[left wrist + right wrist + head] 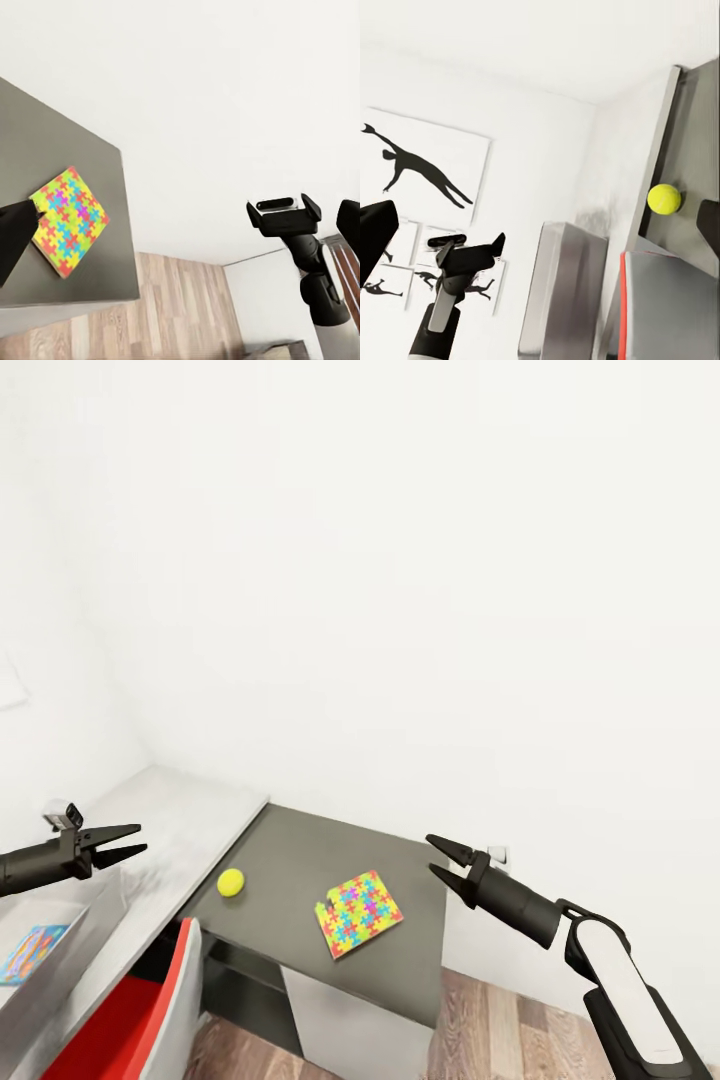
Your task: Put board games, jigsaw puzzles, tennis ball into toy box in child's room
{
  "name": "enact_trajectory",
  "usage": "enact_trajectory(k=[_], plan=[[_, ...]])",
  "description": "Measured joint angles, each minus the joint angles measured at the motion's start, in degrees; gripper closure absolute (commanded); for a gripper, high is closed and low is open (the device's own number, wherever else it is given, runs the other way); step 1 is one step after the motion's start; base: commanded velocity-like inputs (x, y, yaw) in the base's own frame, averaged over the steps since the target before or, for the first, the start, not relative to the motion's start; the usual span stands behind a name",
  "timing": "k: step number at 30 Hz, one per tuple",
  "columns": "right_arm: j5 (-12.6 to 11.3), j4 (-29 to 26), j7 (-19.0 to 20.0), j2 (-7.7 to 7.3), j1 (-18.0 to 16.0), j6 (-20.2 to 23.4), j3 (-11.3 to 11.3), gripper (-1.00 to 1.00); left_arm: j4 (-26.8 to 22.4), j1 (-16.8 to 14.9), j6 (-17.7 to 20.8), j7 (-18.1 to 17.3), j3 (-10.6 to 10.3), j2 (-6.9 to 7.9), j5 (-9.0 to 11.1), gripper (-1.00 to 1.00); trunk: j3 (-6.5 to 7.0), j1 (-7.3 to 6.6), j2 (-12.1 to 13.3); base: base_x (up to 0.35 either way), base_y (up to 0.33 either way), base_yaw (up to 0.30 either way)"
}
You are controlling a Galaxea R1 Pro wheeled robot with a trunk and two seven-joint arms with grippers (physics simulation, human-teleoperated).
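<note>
two black grippers hang in the air with their pointed jaws apart and nothing between them. farthest left, the left gripper [128, 840] hovers over the light grey toy box [95, 920], whose sloping wall rises beside a colourful flat box [32, 952] inside. the bin sits on the glossy pale speckled table [190, 810]. next comes the matte dark grey side unit [300, 860], bearing a round yellow tennis ball [231, 882] and, apart from it, a thin square jigsaw puzzle [358, 913]. the right gripper [444, 863] hovers beyond.
</note>
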Motion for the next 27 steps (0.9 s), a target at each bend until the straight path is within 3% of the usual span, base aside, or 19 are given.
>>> enact_trajectory(k=[27], plan=[[0.05, 0.5, -0.06, 0.05, 0.0, -0.03, -0.09, -1.0, -0.03, 0.02, 0.0, 0.0, -0.08, -0.05, -0.09, -1.0, 0.0, 0.0, 0.0, 0.0, 0.0, -0.281]])
